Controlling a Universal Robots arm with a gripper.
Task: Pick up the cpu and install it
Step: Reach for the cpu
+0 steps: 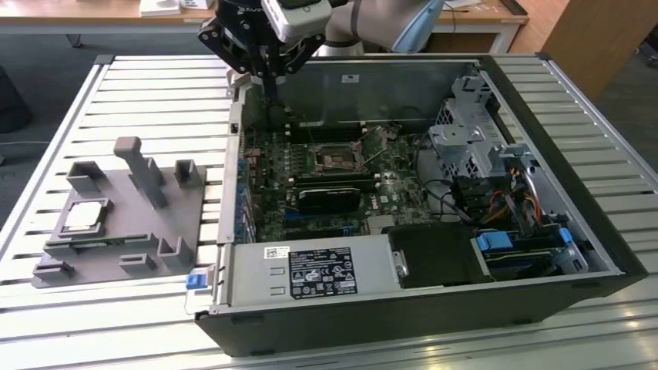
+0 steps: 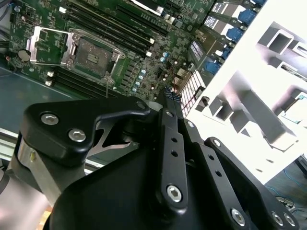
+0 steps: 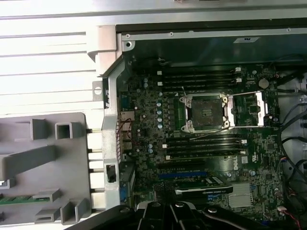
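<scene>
While the cpu (image 1: 82, 216) lies flat, lid up, in the tray (image 1: 125, 202) on the exterior view's left, the claw (image 1: 271, 91) hangs pressed together.

Lighting's bright and pretty even from overhead in the exterior view. The slatted worktop (image 1: 144, 85) comes out almost white with only soft shadows, while the inside of the computer case (image 1: 350, 100) sits noticeably dimmer. In the second wrist view the grey tray (image 2: 240, 91) is totally blown out to white, and the black tool (image 2: 171, 97) catches small glints on its bolts. In the first wrist view the slats glare hard and the motherboard (image 3: 153, 124) looks murky and shadowed.
</scene>
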